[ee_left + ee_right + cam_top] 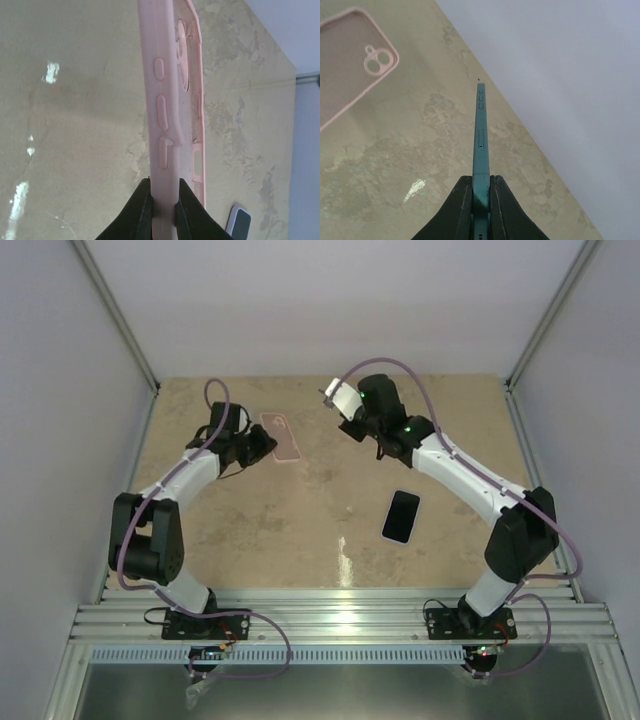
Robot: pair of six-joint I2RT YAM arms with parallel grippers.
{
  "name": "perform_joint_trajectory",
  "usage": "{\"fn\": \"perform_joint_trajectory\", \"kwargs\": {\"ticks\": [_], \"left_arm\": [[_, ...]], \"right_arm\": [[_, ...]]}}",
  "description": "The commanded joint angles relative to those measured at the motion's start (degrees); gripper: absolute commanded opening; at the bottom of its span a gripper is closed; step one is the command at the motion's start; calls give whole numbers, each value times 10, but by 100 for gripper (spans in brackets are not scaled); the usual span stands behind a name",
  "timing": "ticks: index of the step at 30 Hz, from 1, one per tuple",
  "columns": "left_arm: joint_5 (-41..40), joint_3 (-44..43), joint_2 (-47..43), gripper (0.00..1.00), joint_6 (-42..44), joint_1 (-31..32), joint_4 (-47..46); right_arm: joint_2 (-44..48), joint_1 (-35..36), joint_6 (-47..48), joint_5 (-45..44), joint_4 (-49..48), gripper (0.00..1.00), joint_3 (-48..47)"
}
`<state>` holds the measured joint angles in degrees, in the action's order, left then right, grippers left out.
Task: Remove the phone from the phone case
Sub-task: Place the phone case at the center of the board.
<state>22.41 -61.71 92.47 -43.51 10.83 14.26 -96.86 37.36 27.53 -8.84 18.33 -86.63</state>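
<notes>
- Left wrist view — left gripper [164, 185] pinched tight on the pink phone case [165, 100] by its edge
- Right wrist view — right gripper [481, 179] clamped on the teal phone [481, 135], seen edge-on

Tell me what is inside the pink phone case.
Nothing visible: the pink phone case shows only its bare inner surface, no phone. The left gripper covers part of one long edge, so that bit cannot be checked.

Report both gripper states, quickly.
Left gripper: shut on the soft pink phone case, pinching its side wall.
Right gripper: shut on the thin teal phone, held edge-on.
</notes>
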Motion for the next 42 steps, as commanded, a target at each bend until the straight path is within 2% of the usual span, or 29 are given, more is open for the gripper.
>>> {"fn": "perform_joint_trajectory", "kwargs": {"ticks": [1, 4, 8, 17, 22, 28, 38, 42], "left_arm": [[6, -18, -36, 0, 116, -4, 1], [77, -23, -26, 0, 147, -4, -16], [104, -51, 12, 0, 152, -3, -35], [180, -231, 215, 0, 143, 1, 11], [193, -302, 300, 0, 140, 5, 36], [184, -312, 345, 0, 121, 4, -3], [154, -370, 415, 0, 134, 5, 41], [151, -389, 428, 7, 134, 5, 54]], "right_arm": [[19, -2, 15, -29, -43, 1, 34], [25, -3, 42, -67, -82, 1, 70], [32, -8, 64, -98, -154, 1, 127], [-25, -18, 95, -147, -322, 1, 193], [-72, -21, 125, -157, -390, 1, 219], [-118, -21, 143, -163, -448, 1, 239], [-170, -21, 148, -169, -474, 2, 249], [-185, -21, 142, -165, -474, 5, 254]]}}
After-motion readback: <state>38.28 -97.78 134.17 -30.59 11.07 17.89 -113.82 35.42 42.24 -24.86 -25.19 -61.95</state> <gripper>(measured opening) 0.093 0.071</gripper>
